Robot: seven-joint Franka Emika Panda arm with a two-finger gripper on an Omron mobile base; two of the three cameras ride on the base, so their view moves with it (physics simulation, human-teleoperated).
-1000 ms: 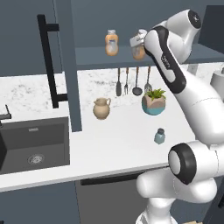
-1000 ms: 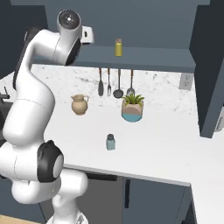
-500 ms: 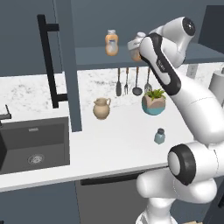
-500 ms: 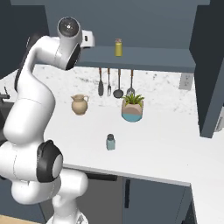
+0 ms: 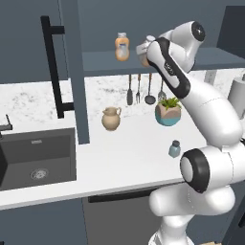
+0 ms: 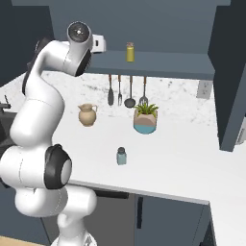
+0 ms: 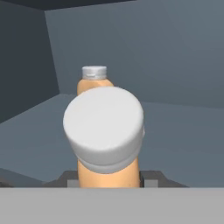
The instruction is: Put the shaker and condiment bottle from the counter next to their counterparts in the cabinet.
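Note:
My gripper (image 7: 108, 179) is shut on the condiment bottle (image 7: 104, 127), whose whitish cap faces the hand view with the orange body below it. Just behind it on the cabinet (image 7: 183, 144) shelf stands its counterpart, an orange bottle (image 7: 94, 75) with a pale cap. In the left base view the gripper (image 5: 143, 51) holds the bottle at shelf height, right of that counterpart bottle (image 5: 122, 46); the arm hides most of the held bottle. The yellow shaker (image 6: 129, 51) stands further right on the shelf. The blue-grey shaker (image 5: 174, 149) (image 6: 121, 156) stands on the white counter (image 5: 129, 158).
A tan jug (image 5: 111, 118), a potted plant (image 5: 167, 112) and hanging utensils (image 5: 139, 91) line the back of the counter. The open cabinet door with its black bar handle (image 5: 51, 67) stands to the left, over the dark sink (image 5: 33, 158).
The hand has carried the bottle a little to the left along the shelf, closer to the orange bottle standing there. The shaker on the counter has not moved.

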